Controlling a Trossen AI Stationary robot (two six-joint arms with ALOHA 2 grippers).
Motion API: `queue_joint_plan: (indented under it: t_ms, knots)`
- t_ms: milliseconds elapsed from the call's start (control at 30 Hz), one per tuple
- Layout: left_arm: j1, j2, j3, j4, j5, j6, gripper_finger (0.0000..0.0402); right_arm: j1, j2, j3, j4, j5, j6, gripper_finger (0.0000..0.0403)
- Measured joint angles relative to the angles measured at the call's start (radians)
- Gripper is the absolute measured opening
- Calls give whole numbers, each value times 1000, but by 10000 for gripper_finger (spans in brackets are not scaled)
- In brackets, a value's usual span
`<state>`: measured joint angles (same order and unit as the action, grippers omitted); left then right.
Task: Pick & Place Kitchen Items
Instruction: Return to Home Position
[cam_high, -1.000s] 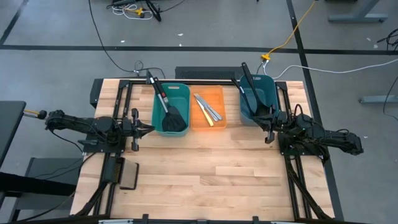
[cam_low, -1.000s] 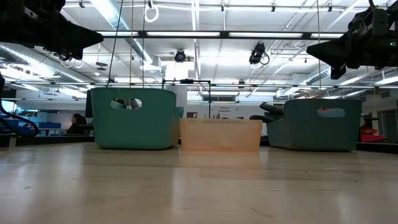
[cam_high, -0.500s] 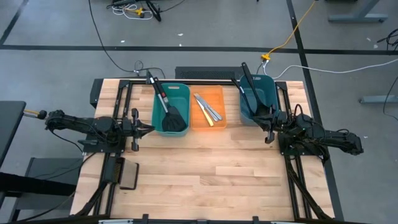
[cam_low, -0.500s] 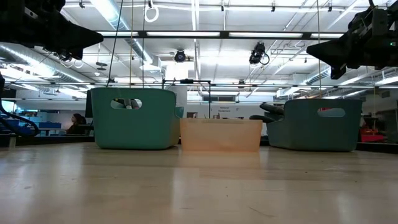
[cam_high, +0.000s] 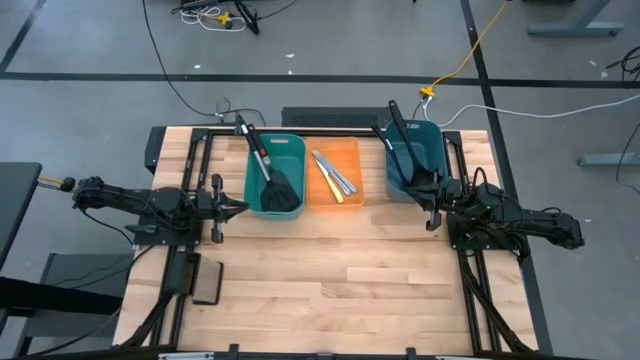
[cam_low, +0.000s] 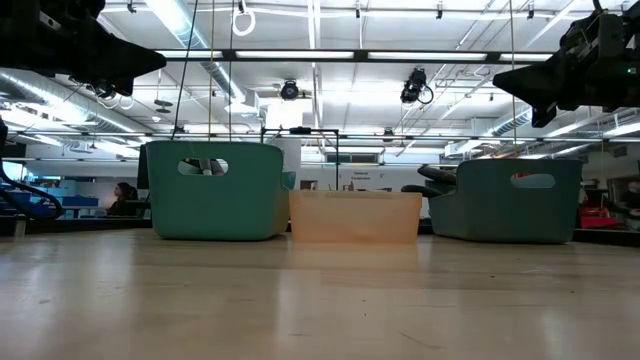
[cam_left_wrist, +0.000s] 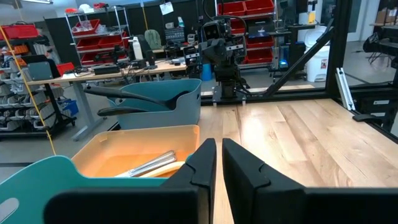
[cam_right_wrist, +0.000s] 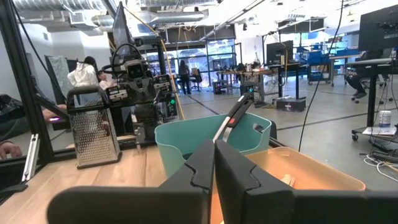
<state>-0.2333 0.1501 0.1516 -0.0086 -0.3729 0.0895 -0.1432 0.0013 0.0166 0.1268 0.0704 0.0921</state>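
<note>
1. Silver knives (cam_high: 341, 177) and a pale-yellow knife (cam_high: 331, 186) are lying side by side in the orange bin (cam_high: 352, 152), which is sitting between two teal bins at the far side of the table (cam_high: 350, 280).
2. A black slotted spatula (cam_high: 282, 195) is resting in the left teal bin (cam_high: 287, 150), with its handle leaning out over the bin's far-left corner.
3. Black utensils (cam_high: 410, 165) are crowding the right teal bin (cam_high: 432, 140). One long handle is poking out past the far rim, and the pieces are too dark to tell apart.
4. The left gripper (cam_high: 237, 209) is hovering above the table just beside the left teal bin. In the left wrist view its fingers (cam_left_wrist: 202, 165) are drawn almost together, showing only a thin slit and gripping nothing.
5. The right gripper (cam_high: 431, 216) is hanging just in front of the right teal bin's near edge. In the right wrist view its fingers (cam_right_wrist: 199, 168) are pressing against each other and carrying nothing.
6. A metal box grater (cam_high: 207, 285) is standing near the table's front-left, well apart from the bins.
</note>
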Motion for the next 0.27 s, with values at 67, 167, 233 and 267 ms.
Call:
queue_joint_plan:
  t_ms: [67,167,233,267]
  knots:
    - [0,0,0,0,0,0,32,0,0,0,0,0,0,22]
    - [0,0,0,0,0,0,32,0,0,0,0,0,0,22]
    - [0,0,0,0,0,0,32,0,0,0,0,0,0,22]
    - [0,0,0,0,0,0,32,0,0,0,0,0,0,22]
